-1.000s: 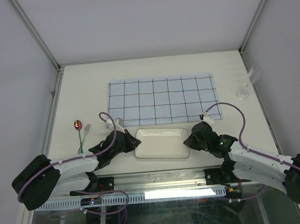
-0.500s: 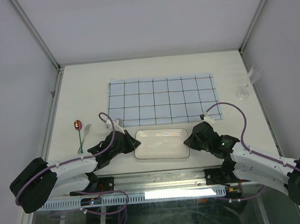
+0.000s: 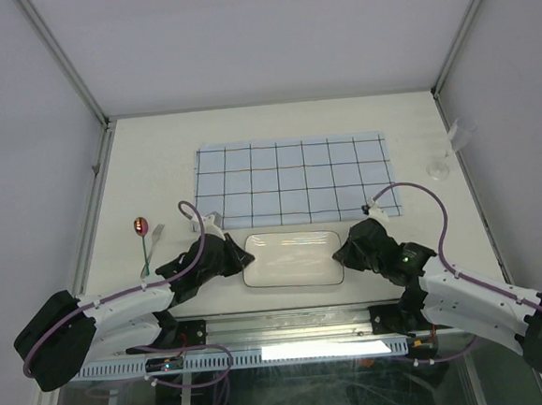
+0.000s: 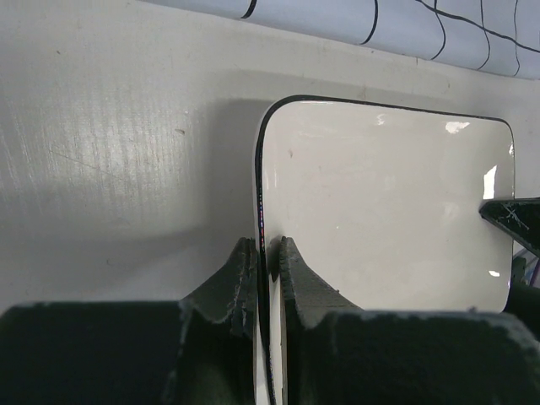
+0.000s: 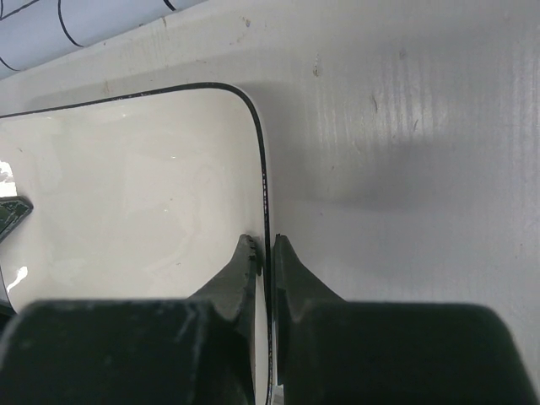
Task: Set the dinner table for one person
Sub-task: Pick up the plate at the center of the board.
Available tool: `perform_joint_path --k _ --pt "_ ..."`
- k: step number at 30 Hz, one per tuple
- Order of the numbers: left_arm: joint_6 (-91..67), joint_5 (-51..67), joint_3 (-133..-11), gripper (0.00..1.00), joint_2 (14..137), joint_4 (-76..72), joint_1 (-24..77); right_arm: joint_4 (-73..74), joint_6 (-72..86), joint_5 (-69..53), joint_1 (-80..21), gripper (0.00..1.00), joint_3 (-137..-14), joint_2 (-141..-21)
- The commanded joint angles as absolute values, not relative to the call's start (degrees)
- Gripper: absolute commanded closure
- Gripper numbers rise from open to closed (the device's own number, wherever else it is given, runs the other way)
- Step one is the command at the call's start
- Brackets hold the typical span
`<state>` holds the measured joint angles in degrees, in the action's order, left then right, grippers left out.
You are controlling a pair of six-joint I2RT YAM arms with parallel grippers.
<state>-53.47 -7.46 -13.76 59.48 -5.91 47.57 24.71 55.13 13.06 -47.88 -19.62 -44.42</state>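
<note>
A white rectangular plate (image 3: pixel 292 259) with a thin dark rim lies lengthwise over the near part of the cream dinner table (image 3: pixel 155 155), just in front of a pale-blue cloth (image 3: pixel 294 179) with dark grid lines. My left gripper (image 3: pixel 245 258) is shut on the plate's left short edge, and the rim (image 4: pixel 260 202) runs straight between its fingers (image 4: pixel 267 249). At the opposite short edge my right gripper (image 3: pixel 342 251) is shut on the rim (image 5: pixel 264 194) in the same way (image 5: pixel 264 245). The plate casts a soft shadow on the table at both ends.
A spoon with a reddish bowl (image 3: pixel 140 224) and a fork (image 3: pixel 154 242) lie on the table's left side. A clear glass (image 3: pixel 437 166) and another clear item (image 3: pixel 460 134) stand by the right rail. Aluminium rails edge the table.
The rear links of both arms have swung slightly toward the near edge. The plate has barely shifted, and both grippers stay shut on it.
</note>
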Motion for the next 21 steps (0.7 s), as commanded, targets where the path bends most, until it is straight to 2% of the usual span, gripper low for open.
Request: perform_joint_path --k 1,21 --pt "-49.86 -6.63 -17.77 1.0 57.86 -9.94 48.5 24.38 52.27 16.95 -48.12 1.0 -23.72 -43.85" --pt "-45.71 -9.36 -24.48 1.0 64.11 -10.57 48.43 21.12 47.01 19.65 -47.94 1.0 -29.21 -51.62"
